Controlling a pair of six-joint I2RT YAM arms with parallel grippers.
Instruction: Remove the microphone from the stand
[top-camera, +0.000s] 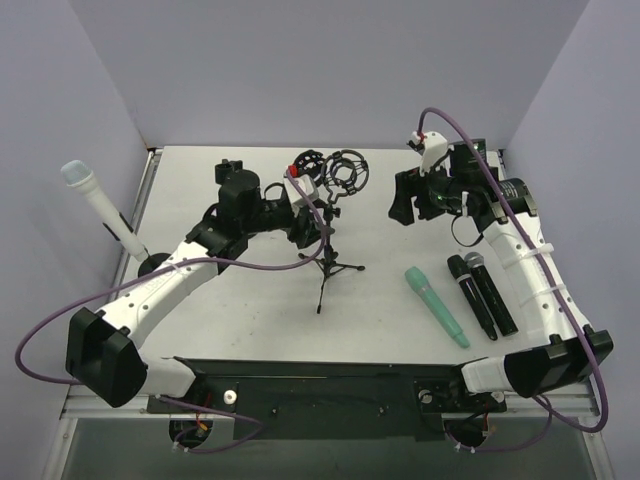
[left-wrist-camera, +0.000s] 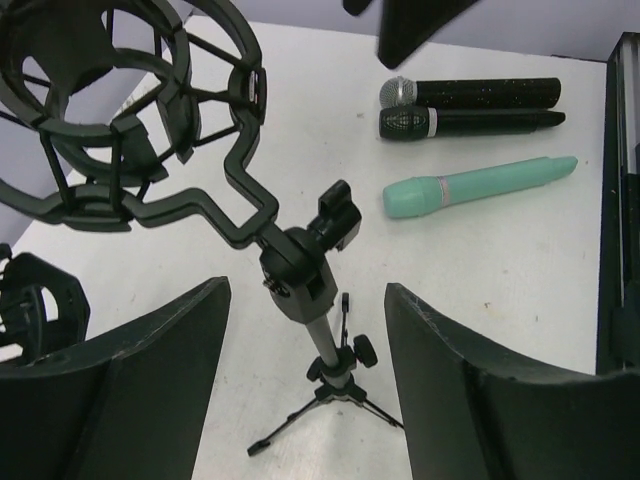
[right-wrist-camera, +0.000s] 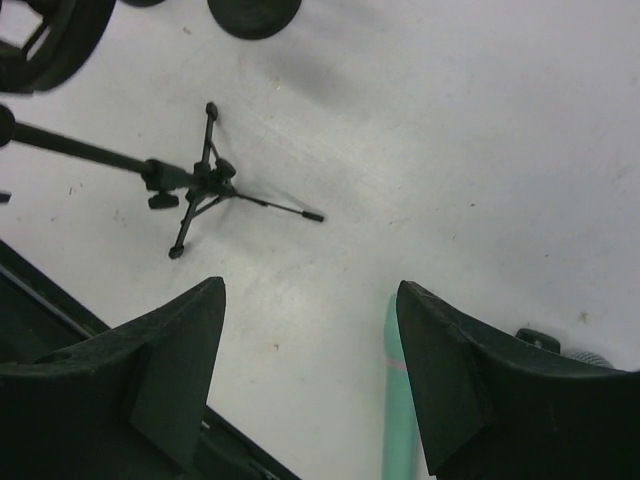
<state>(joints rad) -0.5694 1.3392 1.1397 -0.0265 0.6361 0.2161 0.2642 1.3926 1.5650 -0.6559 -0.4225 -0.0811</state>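
A black tripod stand (top-camera: 328, 255) is at the table's middle, and the ring-shaped shock mount (top-camera: 345, 172) on top of it holds nothing. A teal microphone (top-camera: 437, 306) lies flat on the table to the stand's right. My left gripper (top-camera: 308, 222) is open. In the left wrist view its fingers straddle the stand's post (left-wrist-camera: 322, 335) below the mount (left-wrist-camera: 130, 110) without touching it, with the left gripper (left-wrist-camera: 307, 300) at the swivel head. My right gripper (top-camera: 405, 208) hovers open and empty right of the mount. The right wrist view has the right gripper (right-wrist-camera: 310, 295) over bare table, beside the teal microphone (right-wrist-camera: 400, 420).
Two black microphones (top-camera: 482, 293) lie side by side right of the teal one. A white microphone (top-camera: 100, 205) stands tilted in a round-based holder (top-camera: 152, 264) at the left edge. A second shock mount (top-camera: 308, 163) sits behind the stand. Walls enclose the table.
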